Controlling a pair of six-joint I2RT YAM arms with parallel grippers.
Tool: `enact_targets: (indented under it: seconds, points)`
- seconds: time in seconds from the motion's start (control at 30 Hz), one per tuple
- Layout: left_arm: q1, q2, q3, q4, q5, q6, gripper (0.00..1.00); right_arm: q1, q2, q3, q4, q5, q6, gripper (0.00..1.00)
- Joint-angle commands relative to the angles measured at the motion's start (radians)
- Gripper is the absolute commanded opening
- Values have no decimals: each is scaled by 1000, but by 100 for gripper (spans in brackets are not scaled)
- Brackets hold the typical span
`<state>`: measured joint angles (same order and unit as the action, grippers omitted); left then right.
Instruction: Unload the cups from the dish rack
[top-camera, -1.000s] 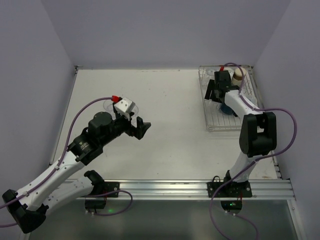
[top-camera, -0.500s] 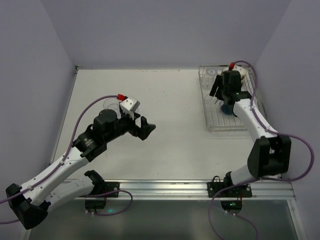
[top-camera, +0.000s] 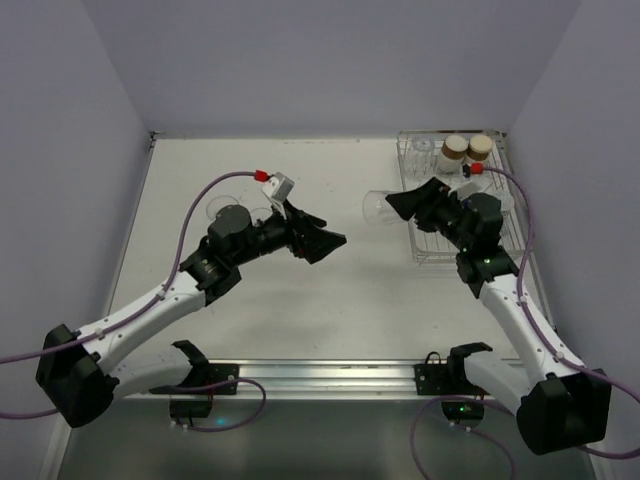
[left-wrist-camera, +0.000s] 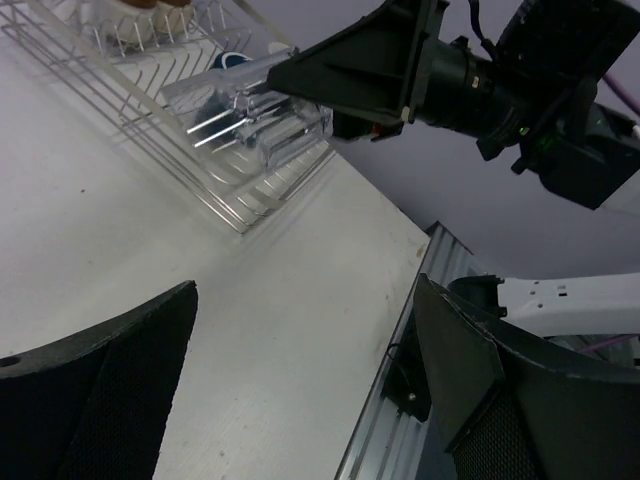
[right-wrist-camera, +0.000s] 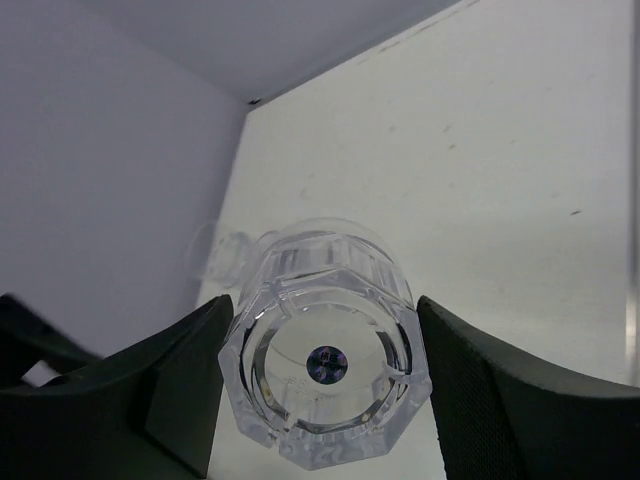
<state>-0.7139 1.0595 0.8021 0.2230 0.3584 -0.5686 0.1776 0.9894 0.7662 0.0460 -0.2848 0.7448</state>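
Note:
My right gripper (top-camera: 398, 205) is shut on a clear glass tumbler (top-camera: 377, 207), held on its side in the air just left of the dish rack (top-camera: 437, 250). In the right wrist view the tumbler's base (right-wrist-camera: 325, 368) sits between my fingers (right-wrist-camera: 185, 375). Two cream cups with brown bands (top-camera: 455, 148) stand at the rack's far end, next to a clear glass (top-camera: 423, 146). A bit of the dark blue mug (left-wrist-camera: 232, 62) shows in the rack. My left gripper (top-camera: 322, 241) is open and empty over the table middle, facing the tumbler (left-wrist-camera: 255, 95).
Clear glasses (top-camera: 222, 208) stand on the table at the left, behind my left arm; they also show faintly in the right wrist view (right-wrist-camera: 218, 250). The rack lies against the right wall. An aluminium rail (top-camera: 330, 375) runs along the near table edge.
My right gripper has lifted a clear tumbler out of the rack and swung it left past the rack's edge. My left gripper has moved right and forward towards it.

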Motion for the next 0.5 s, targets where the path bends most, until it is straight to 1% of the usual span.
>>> enact_targets:
  seconds: [0.0, 0.07, 0.1, 0.13, 0.3, 0.33, 0.43, 0.47]
  points:
    - [4, 86, -3, 234, 97, -138, 91, 46, -21, -62, 368, -295, 251, 29]
    - [2, 132, 23, 249, 102, -151, 90, 72, -17, -91, 422, -330, 316, 29]
    - [2, 141, 31, 251, 93, -152, 89, 79, -5, -103, 504, -344, 342, 28]
    - [2, 148, 34, 256, 83, -160, 88, 89, 9, -123, 541, -373, 396, 28]
    - [-1, 174, 32, 285, 50, -172, 83, 135, 103, -154, 721, -422, 491, 28]
    - [-1, 177, 31, 308, 59, -177, 82, 143, 129, -156, 730, -421, 504, 28]
    - [-1, 177, 11, 380, 80, -191, 64, 189, 179, -153, 753, -413, 513, 28]
    - [-2, 174, 11, 383, 76, -188, 39, 195, 190, -157, 764, -406, 518, 28]
